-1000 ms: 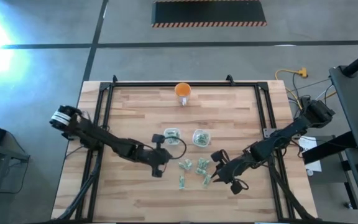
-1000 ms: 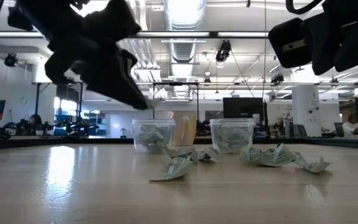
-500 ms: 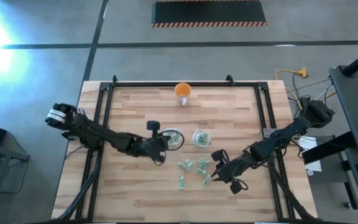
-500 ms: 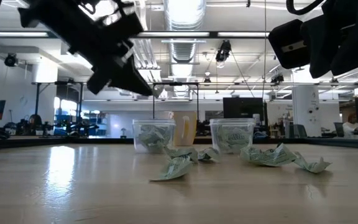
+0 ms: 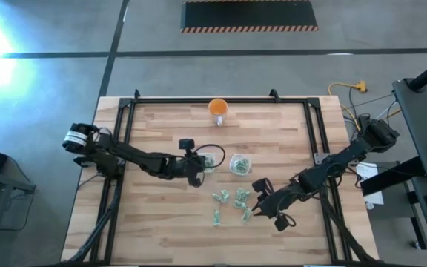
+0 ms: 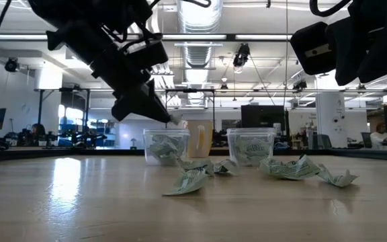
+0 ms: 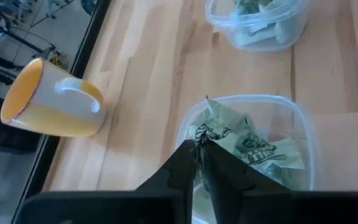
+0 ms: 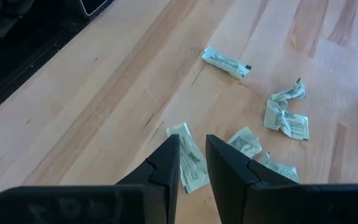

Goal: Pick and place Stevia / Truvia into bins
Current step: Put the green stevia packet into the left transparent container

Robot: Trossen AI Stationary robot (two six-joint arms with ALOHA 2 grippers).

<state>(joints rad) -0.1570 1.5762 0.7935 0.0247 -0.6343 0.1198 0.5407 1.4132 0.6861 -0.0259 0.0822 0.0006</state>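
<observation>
Releasing cleanly matters most: your left end effector hangs over the left bin, fingers pinched nearly together on a sachet, so part them fully before lifting away. That arm reaches in from the counter's left edge, angled downward. Further right sit the second bin and loose sachets. Your right end effector hovers slightly parted above them, holding nothing.

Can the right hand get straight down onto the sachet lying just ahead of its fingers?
Probably yes. The right hand hangs above a flat sachet on bare table, nothing covering it; the left hand is off at a bin.
</observation>
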